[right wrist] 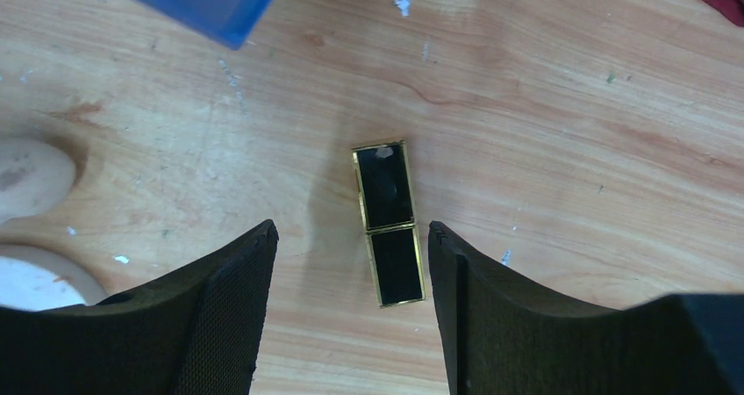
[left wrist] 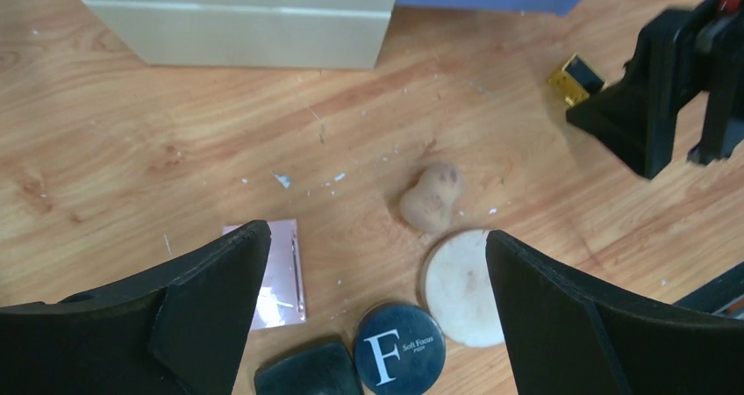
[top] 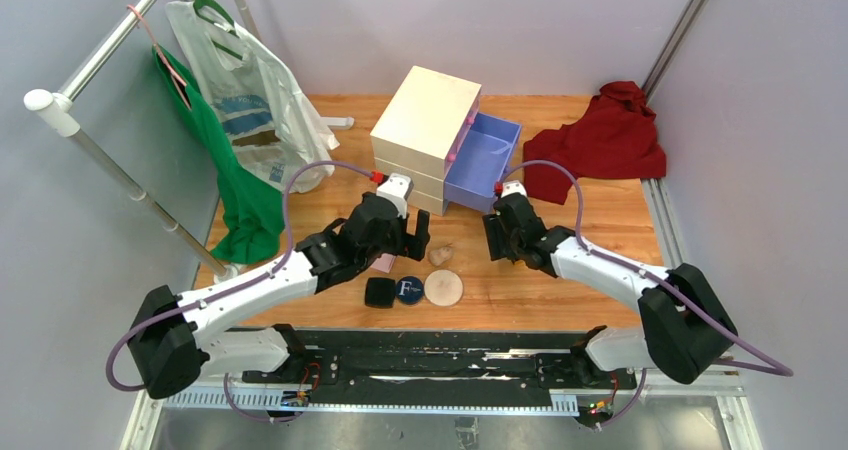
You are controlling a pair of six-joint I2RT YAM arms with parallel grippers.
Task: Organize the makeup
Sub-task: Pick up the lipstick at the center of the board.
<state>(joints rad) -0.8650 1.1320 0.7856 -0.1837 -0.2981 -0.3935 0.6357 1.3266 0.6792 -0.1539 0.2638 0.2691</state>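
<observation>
The makeup lies on the wooden table in front of the chest. It is a black square compact (top: 379,292), a round navy compact with a white F (top: 408,289), a beige round puff (top: 443,287), a beige sponge (top: 440,255) and a pink square (top: 383,263). My left gripper (left wrist: 377,233) is open and empty above them, with the pink square (left wrist: 279,272) by its left finger and the puff (left wrist: 461,288) by its right. My right gripper (right wrist: 351,228) is open low over the black-gold lipstick (right wrist: 390,224), which lies flat between the fingers, nearer the right one. Brush and pencils are out of view.
The cream chest (top: 425,135) stands at the back middle with its purple drawer (top: 483,160) pulled open toward the right arm. A red cloth (top: 600,145) lies at the back right. A white plastic bag (top: 250,90) and a green cloth (top: 245,205) hang from a rack at the left.
</observation>
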